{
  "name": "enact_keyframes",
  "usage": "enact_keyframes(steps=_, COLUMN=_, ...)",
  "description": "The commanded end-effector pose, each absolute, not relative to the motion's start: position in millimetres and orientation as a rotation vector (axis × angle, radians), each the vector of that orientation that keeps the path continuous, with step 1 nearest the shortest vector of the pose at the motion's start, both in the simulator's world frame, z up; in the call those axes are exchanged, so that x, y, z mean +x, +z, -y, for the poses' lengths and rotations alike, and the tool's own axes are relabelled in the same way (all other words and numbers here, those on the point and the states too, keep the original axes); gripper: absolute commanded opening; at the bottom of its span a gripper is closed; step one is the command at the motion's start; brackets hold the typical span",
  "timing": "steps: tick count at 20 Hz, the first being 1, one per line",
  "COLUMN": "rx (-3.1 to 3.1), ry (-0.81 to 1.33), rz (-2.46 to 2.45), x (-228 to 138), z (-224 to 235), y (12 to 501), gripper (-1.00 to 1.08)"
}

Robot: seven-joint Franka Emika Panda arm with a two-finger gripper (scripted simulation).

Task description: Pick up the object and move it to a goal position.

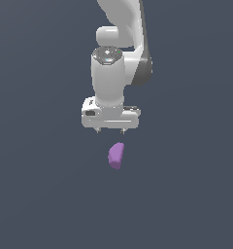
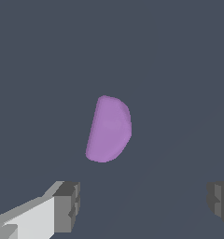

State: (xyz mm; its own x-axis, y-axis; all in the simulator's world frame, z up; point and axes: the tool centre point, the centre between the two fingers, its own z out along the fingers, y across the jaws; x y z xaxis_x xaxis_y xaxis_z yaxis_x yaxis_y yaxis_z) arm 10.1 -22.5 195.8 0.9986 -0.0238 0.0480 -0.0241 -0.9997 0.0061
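Pincer point(image 1: 110, 130) spread wide above one purple lump point(image 1: 116, 155); two fingers point(image 2: 67, 205) apart

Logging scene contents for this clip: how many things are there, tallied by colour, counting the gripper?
Purple: 1, the object, lying free on the grey floor.
White: 1, the gripper, open above it and holding nothing.
Total: 2.

The gripper point(image 1: 109, 131) hangs directly above the object point(image 1: 116, 155), apart from it. In the wrist view, the object point(image 2: 108, 130) lies ahead of the two spread fingers point(image 2: 67, 205).
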Motion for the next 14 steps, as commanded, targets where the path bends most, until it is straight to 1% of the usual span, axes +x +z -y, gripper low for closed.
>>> enact_keyframes(steps=1, rx=3.134, ry=0.075, rz=0.038, x=10.1, z=22.5, y=195.8, gripper=1.00)
enact_keyframes(steps=14, rx=3.138, ry=0.067, rz=0.024, x=12.5, z=16.6, y=201.4, gripper=1.00)
